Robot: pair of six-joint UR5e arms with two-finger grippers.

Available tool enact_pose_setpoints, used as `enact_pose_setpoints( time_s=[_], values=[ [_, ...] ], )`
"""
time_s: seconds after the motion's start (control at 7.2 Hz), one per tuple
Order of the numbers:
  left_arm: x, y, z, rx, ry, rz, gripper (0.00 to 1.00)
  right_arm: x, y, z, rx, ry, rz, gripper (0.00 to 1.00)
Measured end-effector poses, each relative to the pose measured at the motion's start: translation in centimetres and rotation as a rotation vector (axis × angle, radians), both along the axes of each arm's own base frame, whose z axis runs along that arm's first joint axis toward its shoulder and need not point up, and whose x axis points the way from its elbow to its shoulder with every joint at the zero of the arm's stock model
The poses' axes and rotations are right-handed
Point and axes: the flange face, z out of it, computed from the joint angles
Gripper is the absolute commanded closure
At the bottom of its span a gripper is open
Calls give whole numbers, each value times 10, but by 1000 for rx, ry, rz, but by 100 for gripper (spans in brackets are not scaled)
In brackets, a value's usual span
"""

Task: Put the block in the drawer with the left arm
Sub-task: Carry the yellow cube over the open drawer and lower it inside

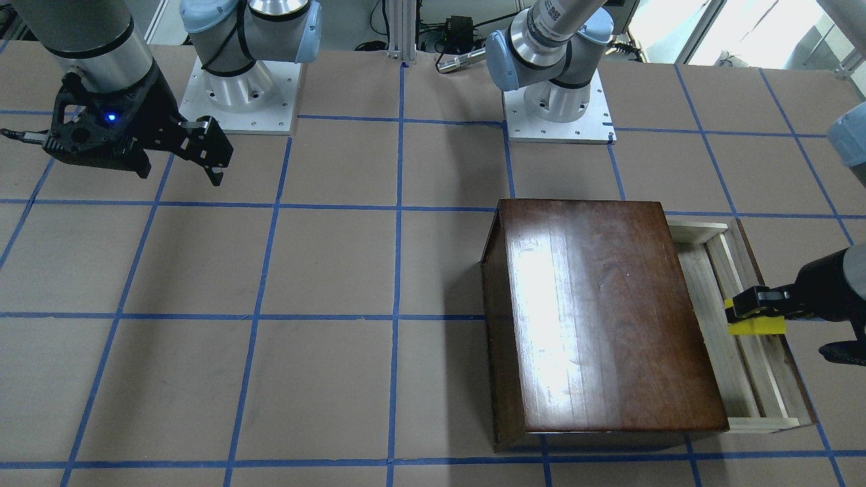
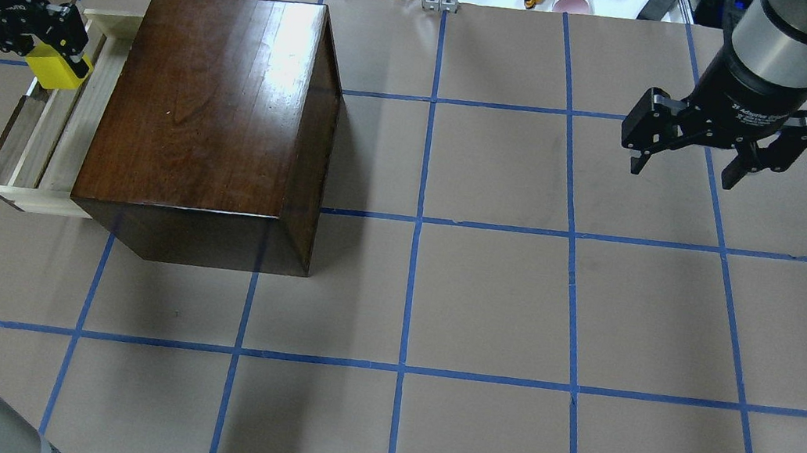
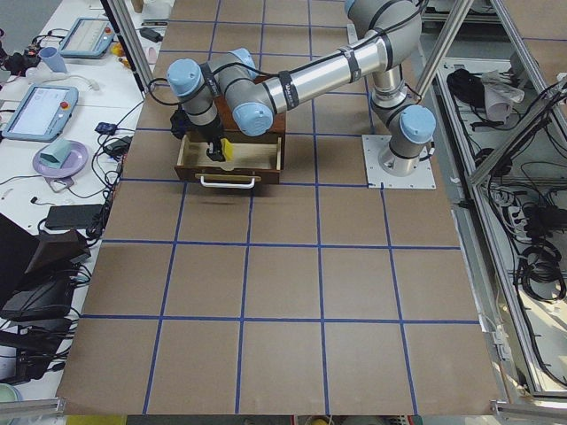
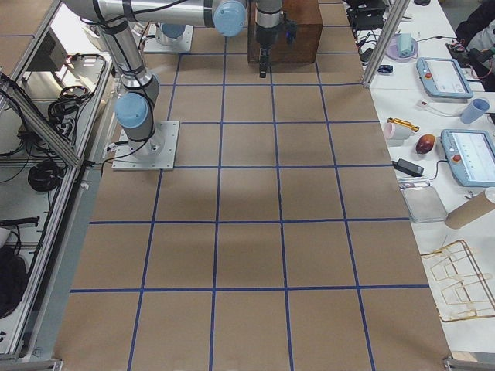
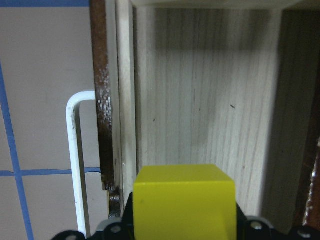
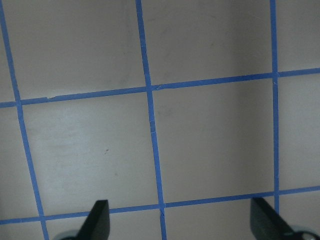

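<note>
Hanging over the tray, the small bright yellow cube block (image 2: pixel 56 69) is pinched between the fingers of the black left gripper (image 2: pixel 55 55), which are clamped on its sides. It has not yet touched wood. In the overhead view it sits over the 12 o'clock end of the shallow pale raw-wood drawer (image 2: pixel 56 138), close to the dark front panel. The wrist view shows the cube's edge nearly in line with the inner face of that panel, just beside the thin white wire handle (image 5: pixel 74 150).

The step in hand looks like the lowering and release. To do it well, I would shift the cube a touch toward 3 o'clock, away from the panel and toward the glossy dark-brown wooden box (image 2: pixel 208 96), so that it clears the rim. Then descend straight until it is near the floor before parting the fingers, so that it does not bounce or tip.

The black right gripper (image 2: pixel 684 171) hovers with fingers apart and empty over the brown, blue-taped table (image 2: pixel 489 294), well apart at the box's 3 o'clock.
</note>
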Motion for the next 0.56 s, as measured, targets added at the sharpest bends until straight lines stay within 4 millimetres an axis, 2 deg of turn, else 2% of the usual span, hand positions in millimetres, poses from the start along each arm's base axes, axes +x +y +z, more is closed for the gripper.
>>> enact_pose_setpoints(
  time_s=[0.28, 0.42, 0.56],
  values=[
    [-4, -1, -17, -26, 24, 1, 100, 0, 0, 0, 0, 0, 0, 0],
    [-4, -1, -23, -29, 28, -2, 90, 0, 0, 0, 0, 0, 0, 0],
    [-4, -1, -28, -27, 32, -3, 66, 0, 0, 0, 0, 0, 0, 0]
  ],
)
